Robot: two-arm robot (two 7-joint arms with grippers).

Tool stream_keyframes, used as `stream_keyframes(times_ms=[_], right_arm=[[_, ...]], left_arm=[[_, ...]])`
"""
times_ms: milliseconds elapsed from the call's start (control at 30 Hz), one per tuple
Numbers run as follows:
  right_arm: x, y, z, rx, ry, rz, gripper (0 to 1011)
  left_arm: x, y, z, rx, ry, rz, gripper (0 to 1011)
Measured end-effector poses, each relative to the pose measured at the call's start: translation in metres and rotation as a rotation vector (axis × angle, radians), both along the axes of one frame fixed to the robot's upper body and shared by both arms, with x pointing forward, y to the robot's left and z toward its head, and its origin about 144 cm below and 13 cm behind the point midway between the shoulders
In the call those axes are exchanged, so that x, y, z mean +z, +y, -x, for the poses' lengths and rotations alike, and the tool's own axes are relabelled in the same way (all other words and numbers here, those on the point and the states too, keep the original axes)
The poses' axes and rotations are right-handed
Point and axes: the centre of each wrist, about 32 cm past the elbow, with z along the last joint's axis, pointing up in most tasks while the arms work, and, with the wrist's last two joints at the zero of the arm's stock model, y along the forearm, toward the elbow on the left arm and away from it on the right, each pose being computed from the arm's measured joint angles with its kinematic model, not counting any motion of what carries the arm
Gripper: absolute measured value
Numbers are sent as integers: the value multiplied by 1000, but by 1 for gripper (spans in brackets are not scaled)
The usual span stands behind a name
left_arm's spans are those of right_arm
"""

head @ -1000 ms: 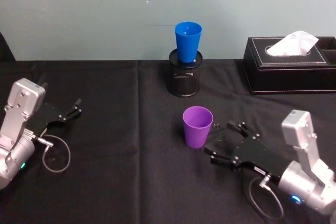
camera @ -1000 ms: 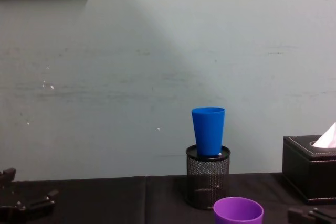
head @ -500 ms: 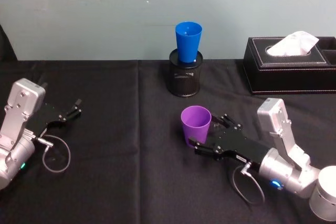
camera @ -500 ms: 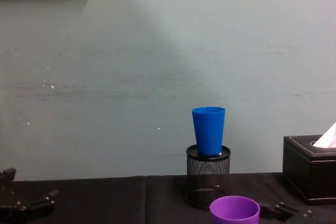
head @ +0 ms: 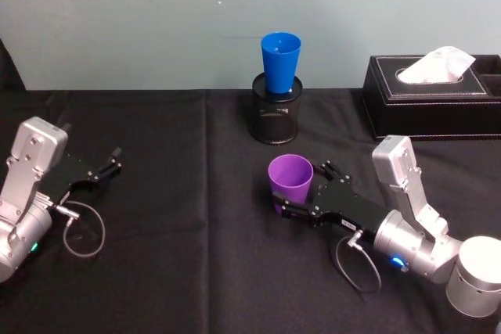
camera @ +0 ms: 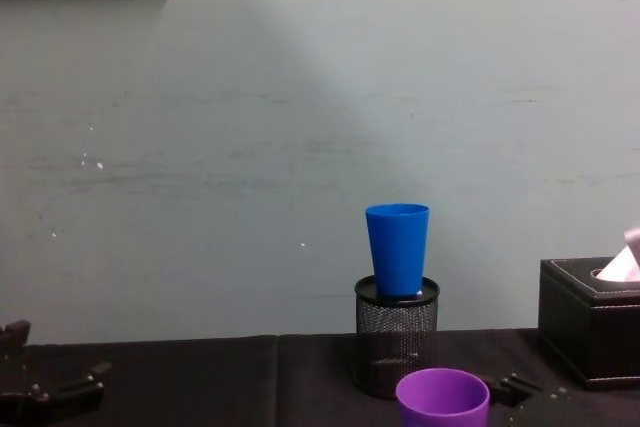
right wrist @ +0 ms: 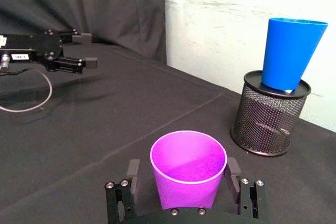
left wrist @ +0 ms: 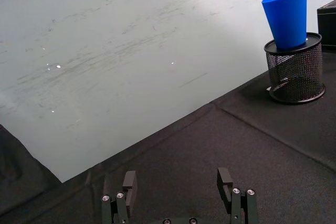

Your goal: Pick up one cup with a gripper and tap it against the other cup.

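Purple cup [head: 290, 181] stands upright on the black bench [head: 180, 224], in front of the mesh pen holder [head: 274, 119] on the robot's side and a touch to its right. And here's the right gripper [head: 304, 190], slid in low around it! The right wrist view has one finger either side of the cup's lower wall. They're apart and not clamped, the gaps slim, and whether either pad is touching I can't tell.

So this looks like the grasp step: approach done, squeeze not yet made. The next move calls for the fingers to close evenly on the tapered wall, firm enough to hold smooth plastic. Then comes a straight lift, high enough to meet the blue cup [head: 280, 60], which sits mouth-up on the closed top of the pen holder. A gentle tap is the ask, because that blue cup is perched and could tip.

The left gripper [head: 106, 168] is parked well off to the left of the pen holder, fingers spread, nothing in them. A tissue box [head: 430, 99] stands to the holder's right, out of play.

Against a second ago, the right gripper was lying to the right of the purple cup, its fingertips just short of it. Half a second back it was edging in, and now it straddles the cup. The cup itself seems to have crept slightly left. The blue cup, holder and left gripper haven't budged.
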Motion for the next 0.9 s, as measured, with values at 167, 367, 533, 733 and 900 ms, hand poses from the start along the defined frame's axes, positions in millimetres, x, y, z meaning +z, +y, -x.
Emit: stream_keyframes(times_ms=[167, 367, 533, 733, 900], right_arm=[[-2, 3, -5, -4, 5, -12, 1000], [-4, 5, -10, -13, 10, -23, 1000], [-6, 7, -13, -16, 14, -28, 1000], [-6, 7, -14, -15, 17, -30, 1000], [-6, 7, -14, -15, 16, -29, 1000]], left_arm=[[0, 0, 0, 0, 0, 0, 1000], [0, 0, 0, 0, 0, 0, 1000], [0, 0, 0, 0, 0, 0, 1000], [0, 0, 0, 0, 0, 0, 1000], [0, 0, 0, 0, 0, 0, 1000]])
